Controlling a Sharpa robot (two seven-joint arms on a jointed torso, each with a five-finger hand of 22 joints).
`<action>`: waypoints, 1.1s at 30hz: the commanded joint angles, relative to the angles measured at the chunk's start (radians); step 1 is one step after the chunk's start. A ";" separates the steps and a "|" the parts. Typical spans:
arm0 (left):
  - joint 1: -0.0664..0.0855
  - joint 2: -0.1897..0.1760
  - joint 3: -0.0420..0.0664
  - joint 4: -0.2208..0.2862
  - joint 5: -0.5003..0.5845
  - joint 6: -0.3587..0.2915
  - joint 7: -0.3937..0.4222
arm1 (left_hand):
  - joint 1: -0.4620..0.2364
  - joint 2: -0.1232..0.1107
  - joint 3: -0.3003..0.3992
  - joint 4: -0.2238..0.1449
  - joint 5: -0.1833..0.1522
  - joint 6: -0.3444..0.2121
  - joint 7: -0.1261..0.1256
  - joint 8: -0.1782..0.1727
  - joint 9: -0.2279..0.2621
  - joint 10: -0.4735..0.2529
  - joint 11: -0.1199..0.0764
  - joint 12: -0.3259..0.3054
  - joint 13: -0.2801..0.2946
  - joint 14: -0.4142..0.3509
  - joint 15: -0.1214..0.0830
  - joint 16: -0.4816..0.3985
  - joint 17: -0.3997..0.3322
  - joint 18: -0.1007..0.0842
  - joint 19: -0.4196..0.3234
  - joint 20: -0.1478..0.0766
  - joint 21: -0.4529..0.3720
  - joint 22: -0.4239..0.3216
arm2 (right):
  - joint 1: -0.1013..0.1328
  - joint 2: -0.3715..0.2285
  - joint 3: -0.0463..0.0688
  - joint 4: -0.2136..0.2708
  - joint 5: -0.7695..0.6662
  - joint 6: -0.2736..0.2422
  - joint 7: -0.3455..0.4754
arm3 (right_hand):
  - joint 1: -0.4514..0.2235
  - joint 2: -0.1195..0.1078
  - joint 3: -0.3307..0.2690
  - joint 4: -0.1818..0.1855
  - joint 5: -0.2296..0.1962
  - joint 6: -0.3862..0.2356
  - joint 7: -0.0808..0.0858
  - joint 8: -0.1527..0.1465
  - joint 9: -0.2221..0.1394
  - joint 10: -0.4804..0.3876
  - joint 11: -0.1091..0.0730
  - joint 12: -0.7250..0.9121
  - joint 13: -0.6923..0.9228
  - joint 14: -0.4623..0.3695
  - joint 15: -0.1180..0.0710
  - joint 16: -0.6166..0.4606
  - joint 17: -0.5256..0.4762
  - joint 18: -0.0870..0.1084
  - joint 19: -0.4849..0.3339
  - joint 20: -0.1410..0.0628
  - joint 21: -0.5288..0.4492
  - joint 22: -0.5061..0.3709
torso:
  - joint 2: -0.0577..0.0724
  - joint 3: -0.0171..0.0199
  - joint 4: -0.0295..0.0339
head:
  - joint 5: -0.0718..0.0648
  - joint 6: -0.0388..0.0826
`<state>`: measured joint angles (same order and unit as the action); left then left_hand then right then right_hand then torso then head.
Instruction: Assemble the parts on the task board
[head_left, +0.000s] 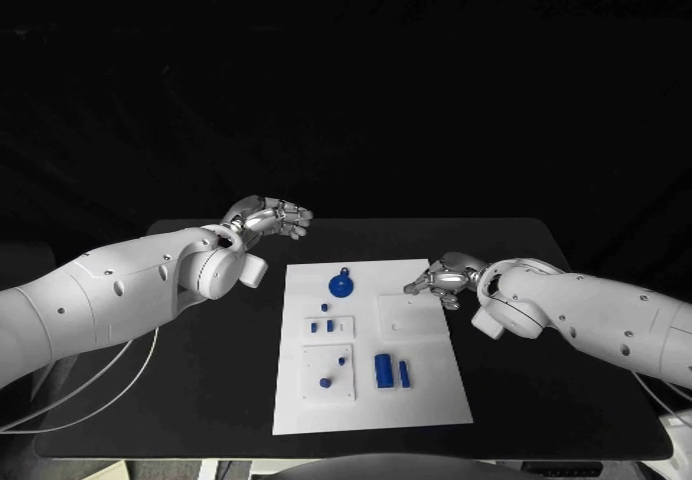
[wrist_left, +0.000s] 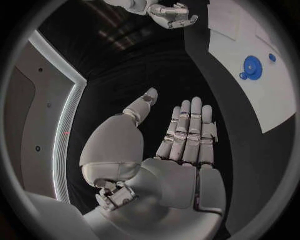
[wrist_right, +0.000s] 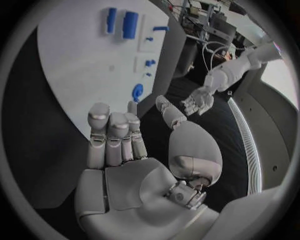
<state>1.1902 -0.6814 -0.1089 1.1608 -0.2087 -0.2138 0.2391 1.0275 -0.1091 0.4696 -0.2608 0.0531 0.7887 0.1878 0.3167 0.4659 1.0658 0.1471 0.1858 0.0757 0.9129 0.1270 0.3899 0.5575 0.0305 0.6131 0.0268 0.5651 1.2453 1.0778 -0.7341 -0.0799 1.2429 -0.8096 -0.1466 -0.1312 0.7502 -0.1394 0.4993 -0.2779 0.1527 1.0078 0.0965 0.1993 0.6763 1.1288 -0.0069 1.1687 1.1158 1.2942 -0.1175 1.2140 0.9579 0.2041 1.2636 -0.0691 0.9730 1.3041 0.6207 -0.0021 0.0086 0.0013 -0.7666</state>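
Note:
The white task board (head_left: 418, 400) lies mid-table. On it are a round blue part with a tab (head_left: 342, 286), a blue block (head_left: 384, 370) with a thin blue piece (head_left: 407, 373) beside it, and small blue pieces (head_left: 326, 381) in raised white plates. My left hand (head_left: 270, 218) hovers over the black table beyond the board's far left corner, fingers stretched out and holding nothing (wrist_left: 181, 135). My right hand (head_left: 444, 278) is at the board's right edge near the far end, fingers partly curled and empty (wrist_right: 119, 140). The round part (wrist_left: 252, 66) and the block (wrist_right: 130, 25) also appear in the wrist views.
The black table (head_left: 216, 400) surrounds the board with bare strips on both sides. A plain raised white plate (head_left: 408, 312) sits on the board near my right hand. My right hand (wrist_left: 170, 14) appears in the left wrist view and my left hand (wrist_right: 200, 100) in the right wrist view.

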 joint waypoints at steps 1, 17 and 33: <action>0.000 0.019 0.002 -0.040 0.061 0.032 0.077 | -0.001 0.017 -0.001 0.003 -0.002 0.013 -0.009 0.009 0.003 0.013 -0.006 0.005 0.002 -0.004 0.002 -0.012 0.001 0.019 0.004 0.003 -0.009 0.001 | 0.003 0.051 0.024 -0.120 0.287 -0.003 0.248 | 0.010 0.016 -0.011 -0.010 0.019 -0.023 0.012 -0.007 0.002 -0.028 0.003 -0.022 -0.010 -0.029 0.006 -0.026 -0.009 0.058 -0.034 0.005 -0.025 -0.007 | -0.027 -0.0064 -0.0064 | -0.005 0.046; 0.009 0.090 0.005 -0.251 0.148 0.084 0.123 | -0.031 0.011 -0.024 -0.014 -0.004 -0.049 -0.038 -0.023 -0.015 -0.088 -0.008 -0.085 -0.010 -0.172 0.034 -0.130 -0.043 -0.030 -0.140 0.039 -0.120 -0.022 | -0.027 0.241 0.145 -0.481 0.486 0.053 0.403 | 0.124 0.064 0.012 -0.017 0.020 -0.175 0.073 -0.058 -0.025 -0.298 0.161 -0.733 -0.659 -0.480 0.251 -0.684 -0.387 -0.041 -0.587 0.219 -0.627 -0.321 | -0.087 -0.0055 -0.0083 | 0.005 0.175; -0.011 0.072 0.018 -0.172 0.135 -0.019 0.122 | -1.027 0.109 -0.470 0.261 -0.053 -0.789 -0.188 -0.317 -0.466 -1.066 -0.147 -0.186 -0.076 -0.913 -0.127 -0.390 -0.557 -0.030 -0.613 -0.027 -0.565 -1.245 | -0.030 0.211 0.140 -0.402 0.490 -0.047 0.396 | -0.750 0.139 -0.499 0.278 -0.153 -1.008 -0.097 -0.199 -0.676 -1.129 0.007 -1.169 -1.116 -1.294 0.117 -1.214 -0.958 -0.204 -1.264 0.069 -0.973 -1.304 | -0.076 0.0021 -0.0086 | -0.001 0.167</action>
<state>1.1827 -0.6072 -0.0929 0.9674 -0.0832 -0.1742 0.3375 0.2437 -0.0258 0.1085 -0.0669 0.0145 0.1779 0.0336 0.0713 0.1117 0.2362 0.0321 0.0200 0.0165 0.1783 0.0389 0.0615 0.1261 0.0077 0.1112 0.0194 0.1049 0.6308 1.0483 -0.5187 0.0604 0.8203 -0.3459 -0.1471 0.2365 0.2259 -0.0159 0.1151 -0.0721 0.0402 0.2027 0.0384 0.0364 0.1521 0.2243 0.0358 0.0570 0.0588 0.1968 0.0356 0.0960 0.1122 0.0516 0.1529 0.0467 0.0640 0.2339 0.5403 -0.0028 0.0006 0.0018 -0.5945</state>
